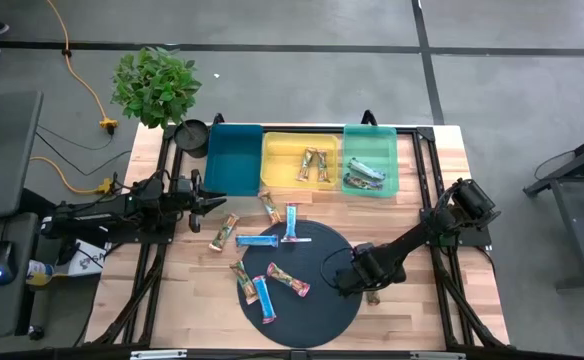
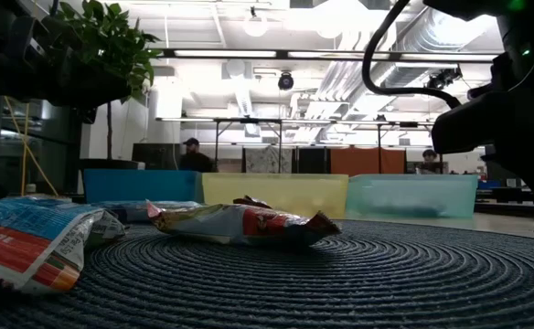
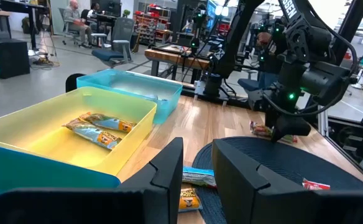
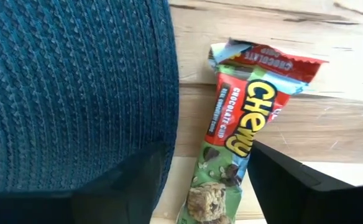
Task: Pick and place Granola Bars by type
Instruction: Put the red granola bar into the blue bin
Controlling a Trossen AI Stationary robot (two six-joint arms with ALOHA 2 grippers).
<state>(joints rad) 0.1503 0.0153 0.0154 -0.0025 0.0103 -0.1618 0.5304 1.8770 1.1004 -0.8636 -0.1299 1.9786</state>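
Observation:
A red and green wrapped granola bar [image 4: 240, 130] lies flat on the wooden table, just off the right rim of the round dark mat [image 1: 312, 320]. My right gripper [image 4: 206, 186] points down over it, open, one finger on either side of the bar's lower end; I cannot tell whether they touch it. Several more bars lie on and around the mat, such as a blue one [image 1: 257, 240] and a pinkish one [image 1: 287, 280]. My left gripper [image 1: 212, 200] waits level near the teal tray [image 1: 232, 158], its fingers slightly apart with nothing between them.
Three trays stand in a row at the far edge: teal, yellow [image 1: 282, 150] holding tan bars [image 1: 315, 165], and green [image 1: 387, 150] holding silvery bars [image 1: 364, 172]. A potted plant [image 1: 157, 88] stands at the far left corner. Bare wood lies to the right of the mat.

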